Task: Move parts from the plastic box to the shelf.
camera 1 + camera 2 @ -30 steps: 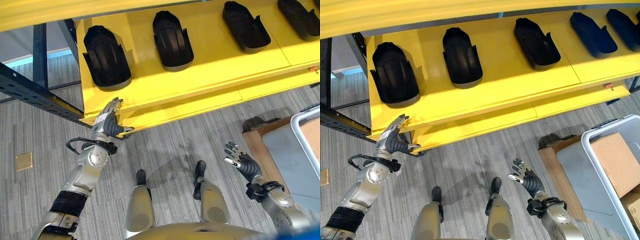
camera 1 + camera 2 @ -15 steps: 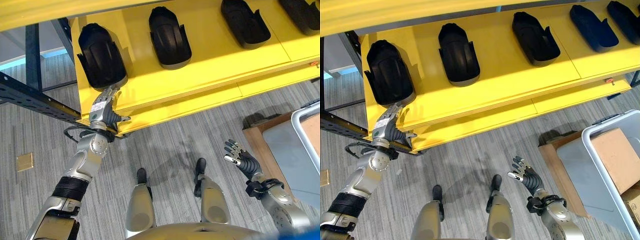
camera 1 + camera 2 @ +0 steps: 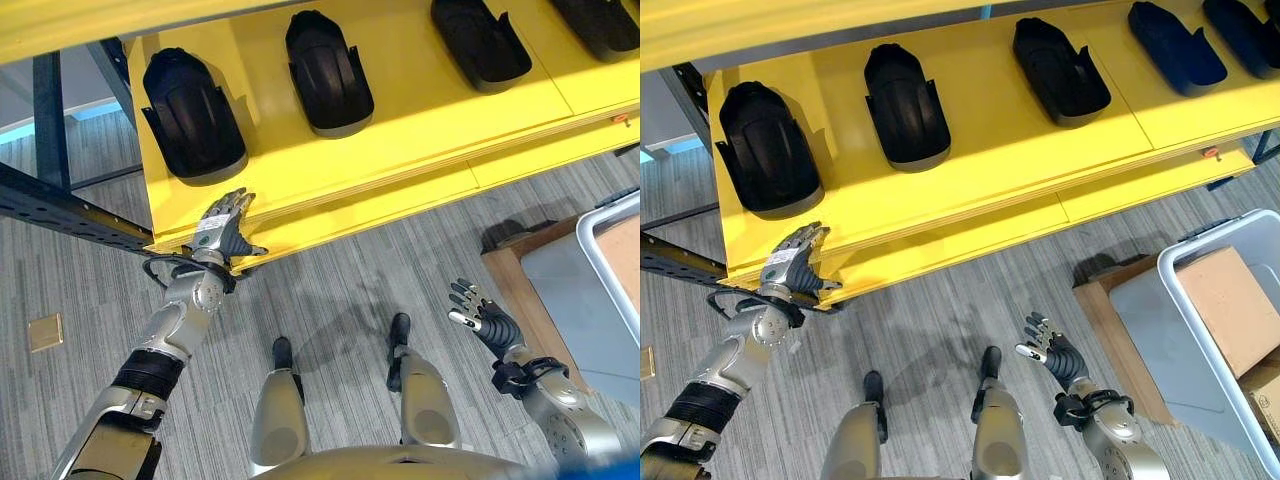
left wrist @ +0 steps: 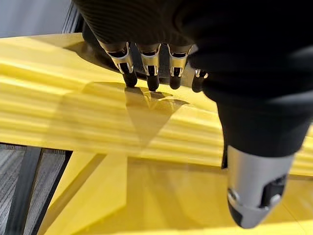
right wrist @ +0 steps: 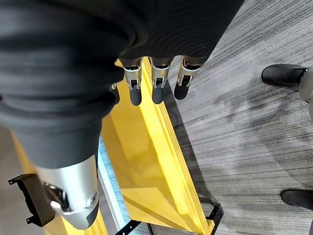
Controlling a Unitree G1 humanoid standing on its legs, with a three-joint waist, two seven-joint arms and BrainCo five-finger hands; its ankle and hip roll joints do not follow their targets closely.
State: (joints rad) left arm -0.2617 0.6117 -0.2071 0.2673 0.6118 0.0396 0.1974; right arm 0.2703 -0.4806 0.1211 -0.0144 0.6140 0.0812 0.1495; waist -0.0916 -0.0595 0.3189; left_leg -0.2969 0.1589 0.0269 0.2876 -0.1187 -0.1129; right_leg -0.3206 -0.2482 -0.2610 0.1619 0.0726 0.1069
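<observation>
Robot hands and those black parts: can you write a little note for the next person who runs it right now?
Left hand: open, holding nothing, fingers out at the front edge of the yellow shelf, just below the leftmost black part.
Right hand: open, empty, held over the grey carpet floor.
Black parts sit spaced in a row on the shelf; the next one lies beside the leftmost.
The plastic box stands on the floor to the robot's right, with a cardboard piece inside; no parts can be seen in it from here.
Left: check the box for more parts, then shelve them.
</observation>
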